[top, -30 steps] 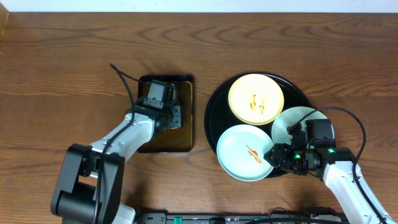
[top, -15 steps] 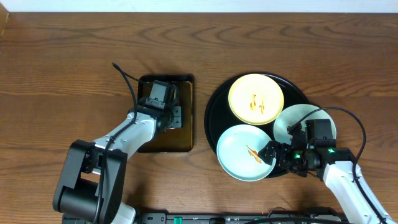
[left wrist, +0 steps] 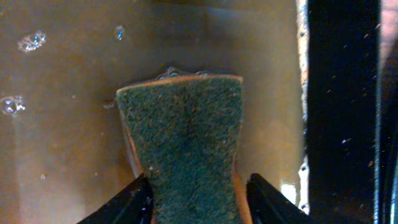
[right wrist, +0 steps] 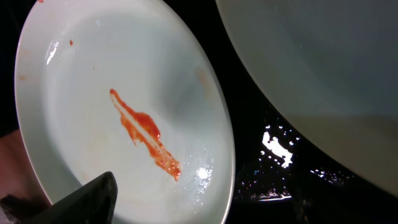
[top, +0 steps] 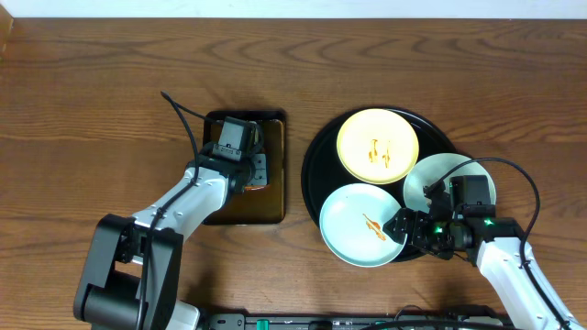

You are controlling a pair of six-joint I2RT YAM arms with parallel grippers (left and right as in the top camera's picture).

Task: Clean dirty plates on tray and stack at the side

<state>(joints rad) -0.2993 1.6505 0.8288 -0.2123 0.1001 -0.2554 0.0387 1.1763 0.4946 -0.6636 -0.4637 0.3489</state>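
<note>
The black round tray (top: 316, 156) holds a pale yellow plate (top: 378, 145) with orange smears, a mint-green plate (top: 359, 225) with an orange-red smear, and a second mint-green plate (top: 431, 179) partly under my right arm. My right gripper (top: 404, 227) is open, and its jaws straddle the smeared mint plate's right rim (right wrist: 227, 168). One finger is over the plate's inside; the other is over the tray. My left gripper (left wrist: 196, 199) is shut on a green-faced sponge (left wrist: 186, 137), which is pressed into the brownish liquid.
A small rectangular dark tray (top: 275, 206) of brownish liquid sits left of the round tray, with my left gripper (top: 240, 167) in it. Bare wood tabletop (top: 92, 110) lies to the left, behind, and at the far right. The wet black tray floor (right wrist: 280, 149) shows between the two mint plates.
My right gripper has stayed in place at the smeared mint plate's rim. The left gripper and sponge have stayed in the liquid tray.
</note>
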